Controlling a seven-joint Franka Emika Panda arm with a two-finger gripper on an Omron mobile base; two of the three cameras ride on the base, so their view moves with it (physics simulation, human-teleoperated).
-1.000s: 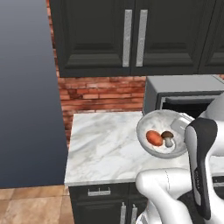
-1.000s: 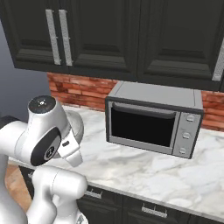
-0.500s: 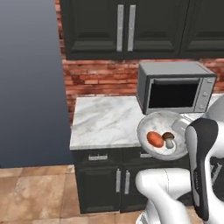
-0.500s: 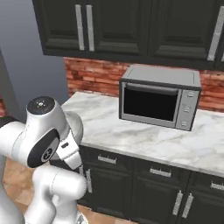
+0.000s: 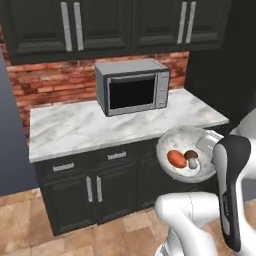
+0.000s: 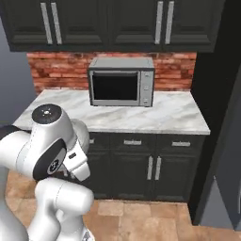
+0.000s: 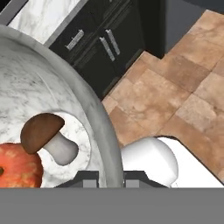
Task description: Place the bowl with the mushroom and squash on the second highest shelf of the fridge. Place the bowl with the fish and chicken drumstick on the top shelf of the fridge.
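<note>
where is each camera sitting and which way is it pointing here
Left base view: behind the arm to its left, facing the counter and microwave; the white arm rises at lower right, carrying the bowl with the mushroom.
Right base view: behind the arm to its right, facing the same microwave; arm at lower left.
Hand view: on the hand, looking along the bowl's rim down at the tiled floor; the gripper straddles the rim.
Both base views share the counter and microwave.
</note>
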